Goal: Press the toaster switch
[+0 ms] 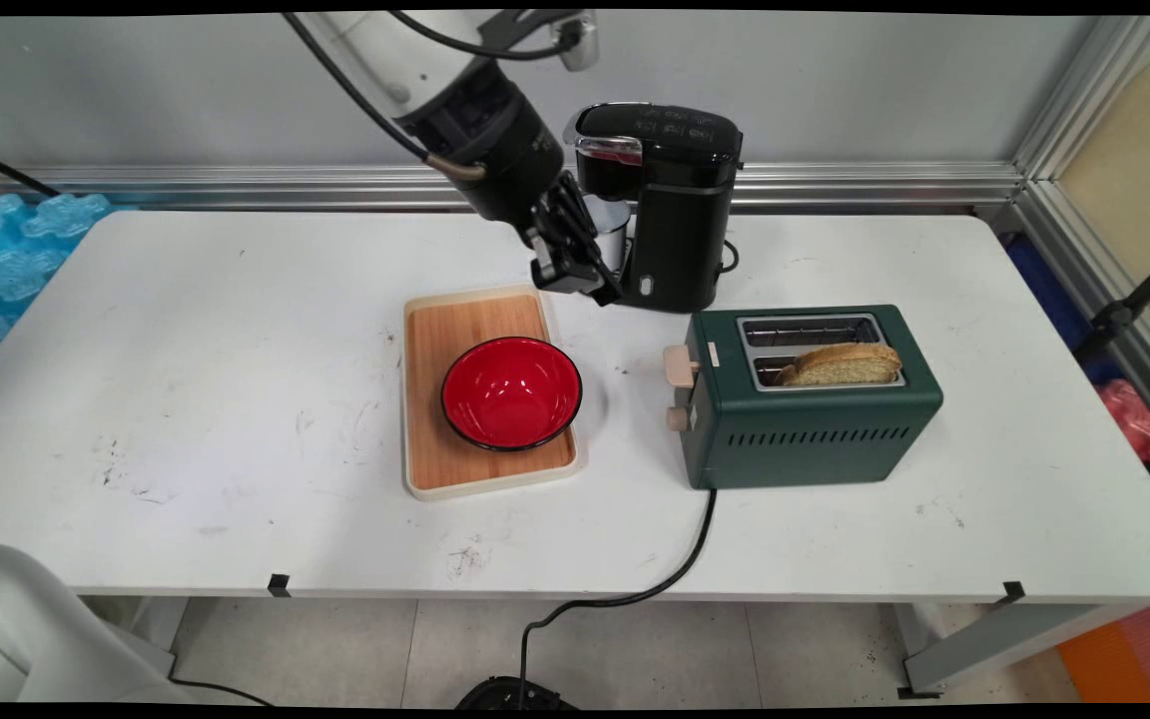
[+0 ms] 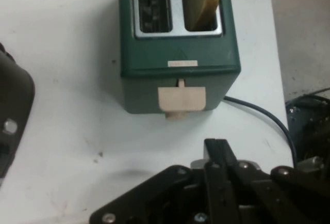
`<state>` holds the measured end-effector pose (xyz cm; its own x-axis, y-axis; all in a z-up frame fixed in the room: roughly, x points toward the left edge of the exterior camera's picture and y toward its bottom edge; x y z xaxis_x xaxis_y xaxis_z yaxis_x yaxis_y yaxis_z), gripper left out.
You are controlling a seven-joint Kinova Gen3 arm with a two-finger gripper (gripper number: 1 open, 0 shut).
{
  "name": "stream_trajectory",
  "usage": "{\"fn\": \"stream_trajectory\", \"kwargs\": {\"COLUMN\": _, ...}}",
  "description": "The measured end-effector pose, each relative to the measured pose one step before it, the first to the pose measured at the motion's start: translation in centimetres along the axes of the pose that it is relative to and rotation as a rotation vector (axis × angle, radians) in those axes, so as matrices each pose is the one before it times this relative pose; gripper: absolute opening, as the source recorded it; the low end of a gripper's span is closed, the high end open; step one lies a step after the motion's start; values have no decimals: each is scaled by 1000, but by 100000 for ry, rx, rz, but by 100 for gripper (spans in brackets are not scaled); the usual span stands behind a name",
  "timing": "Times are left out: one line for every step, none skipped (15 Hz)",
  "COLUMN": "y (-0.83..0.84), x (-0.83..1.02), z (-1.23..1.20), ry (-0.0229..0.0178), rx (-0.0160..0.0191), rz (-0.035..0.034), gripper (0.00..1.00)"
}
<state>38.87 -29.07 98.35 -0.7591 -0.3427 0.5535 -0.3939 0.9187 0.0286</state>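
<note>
Upper centre of the frame, the gripper (image 1: 590, 285) hangs with jaws pressed together, empty, beside the coffee machine (image 1: 675, 200). The green toaster (image 1: 815, 419), bread slice (image 1: 845, 364) in one slot, sits right of centre.

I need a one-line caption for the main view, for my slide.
Kinova gripper shut, empty, above table beside coffee maker; red bowl on wooden tray; bread in green toaster.

You're looking down on a white table (image 1: 186, 399), scuffed with dark marks. Behind it a plain grey wall (image 1: 884, 90), an aluminium rail (image 1: 864, 185) along its base. Aluminium frame post (image 1: 1064, 150) at right. Pale tiled floor (image 1: 685, 649) below. Blue bumpy plastic items at left.
</note>
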Motion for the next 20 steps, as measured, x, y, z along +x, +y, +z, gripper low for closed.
{"fn": "stream_trajectory", "kwargs": {"y": -4, "x": 198, "z": 436, "ry": -463, "rx": 647, "rz": -75, "gripper": 0}}
{"fn": "stream_trajectory", "kwargs": {"y": -3, "x": 136, "z": 398, "ry": -396, "rx": 515, "rz": -95, "gripper": 0}}
{"fn": "stream_trajectory", "kwargs": {"y": 2, "x": 121, "z": 478, "ry": -504, "rx": 565, "rz": -117, "gripper": 0}}
{"fn": "stream_trajectory", "kwargs": {"y": -5, "x": 90, "z": 517, "ry": -498, "rx": 568, "rz": -123, "gripper": 0}}
{"fn": "stream_trajectory", "kwargs": {"y": -34, "x": 51, "z": 535, "ry": -455, "rx": 767, "rz": -175, "gripper": 0}}
{"fn": "stream_trajectory", "kwargs": {"y": -48, "x": 26, "z": 463, "ry": -353, "rx": 782, "rz": -121, "gripper": 0}}
{"fn": "stream_trajectory", "kwargs": {"y": -43, "x": 19, "z": 320, "ry": -198, "rx": 626, "rz": -56, "gripper": 0}}
{"fn": "stream_trajectory", "kwargs": {"y": -52, "x": 28, "z": 477, "ry": -326, "rx": 866, "rz": -55, "gripper": 0}}
{"fn": "stream_trajectory", "kwargs": {"y": -49, "x": 56, "z": 568, "ry": -342, "rx": 937, "rz": -81, "gripper": 0}}
{"fn": "stream_trajectory", "kwargs": {"y": -27, "x": 83, "z": 566, "ry": -252, "rx": 835, "rz": -145, "gripper": 0}}
{"fn": "stream_trajectory", "kwargs": {"y": -6, "x": 96, "z": 472, "ry": -150, "rx": 634, "rz": -158, "gripper": 0}}
{"fn": "stream_trajectory", "kwargs": {"y": 11, "x": 83, "z": 308, "ry": -69, "rx": 384, "rz": -112, "gripper": 0}}
{"fn": "stream_trajectory", "kwargs": {"y": 20, "x": 123, "z": 457, "ry": -97, "rx": 508, "rz": -174, "gripper": 0}}
{"fn": "stream_trajectory", "kwargs": {"y": 67, "x": 172, "z": 514, "ry": -39, "rx": 471, "rz": -214, "gripper": 0}}
{"fn": "stream_trajectory", "kwargs": {"y": 96, "x": 186, "z": 484, "ry": 117, "rx": 420, "rz": -207, "gripper": 0}}
{"fn": "stream_trajectory", "kwargs": {"y": 97, "x": 156, "z": 389, "ry": 139, "rx": 307, "rz": -158, "gripper": 0}}
{"fn": "stream_trajectory", "kwargs": {"y": 81, "x": 95, "z": 249, "ry": 69, "rx": 141, "rz": -100, "gripper": 0}}
{"fn": "stream_trajectory", "kwargs": {"y": 117, "x": 137, "z": 353, "ry": 125, "rx": 219, "rz": -113, "gripper": 0}}
{"fn": "stream_trajectory", "kwargs": {"y": 144, "x": 150, "z": 394, "ry": 146, "rx": 178, "rz": -79, "gripper": 0}}
{"fn": "stream_trajectory", "kwargs": {"y": 122, "x": 137, "z": 321, "ry": 184, "rx": 149, "rz": -15, "gripper": 0}}
